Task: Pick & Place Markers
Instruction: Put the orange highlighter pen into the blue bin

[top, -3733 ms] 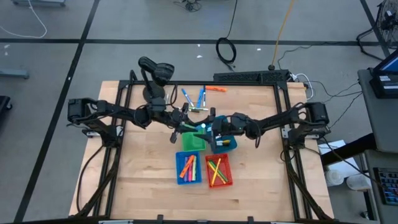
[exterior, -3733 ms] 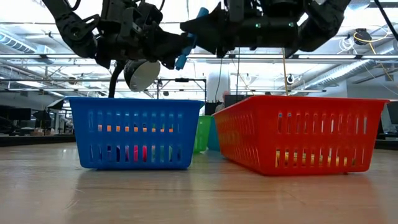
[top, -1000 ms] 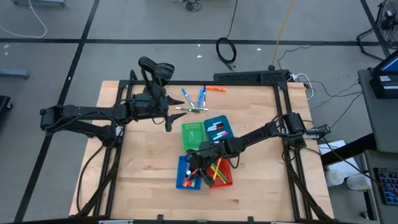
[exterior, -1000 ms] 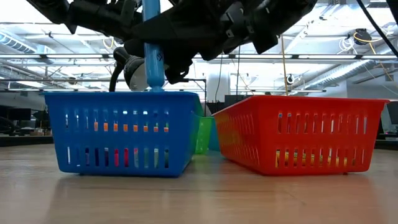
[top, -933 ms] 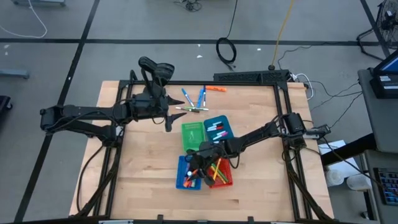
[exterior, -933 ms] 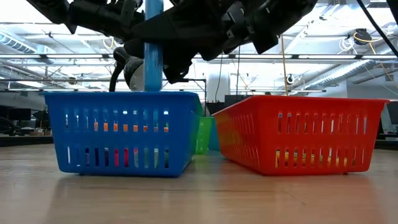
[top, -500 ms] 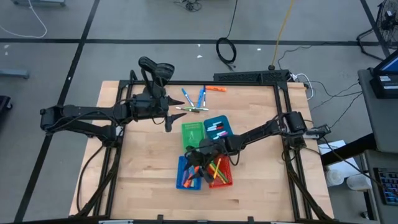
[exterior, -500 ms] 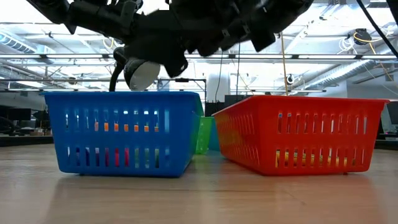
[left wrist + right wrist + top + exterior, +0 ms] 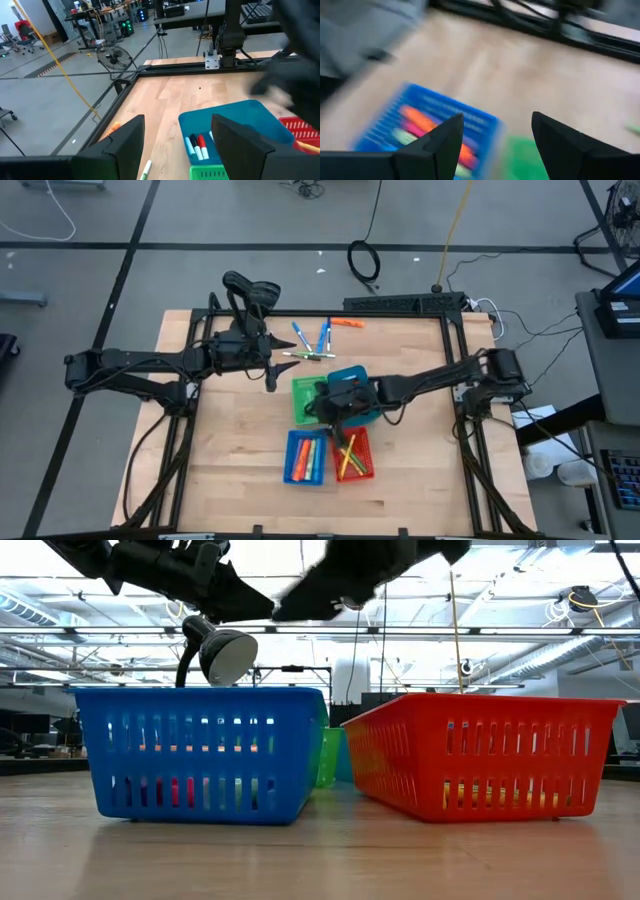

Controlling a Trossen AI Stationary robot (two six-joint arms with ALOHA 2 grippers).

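The left gripper (image 9: 270,372) sat at about ten o'clock from the table's (image 9: 230,440) centre, its fingers (image 9: 125,140) spread apart with nothing between them. Just at its two o'clock a few loose markers (image 9: 312,340) lay on the bare wood near the far edge: blue ones, a green one, and an orange one a little farther right. At the table's middle stood the green bin (image 9: 306,398), with the teal bin (image 9: 350,376) touching it at three o'clock. The right gripper (image 9: 325,405) hovered over those two, its fingers (image 9: 442,137) wide apart and empty. At six o'clock from the green bin stood the blue bin (image 9: 303,457) and, beside it at three o'clock, the red bin (image 9: 351,455), both holding markers.
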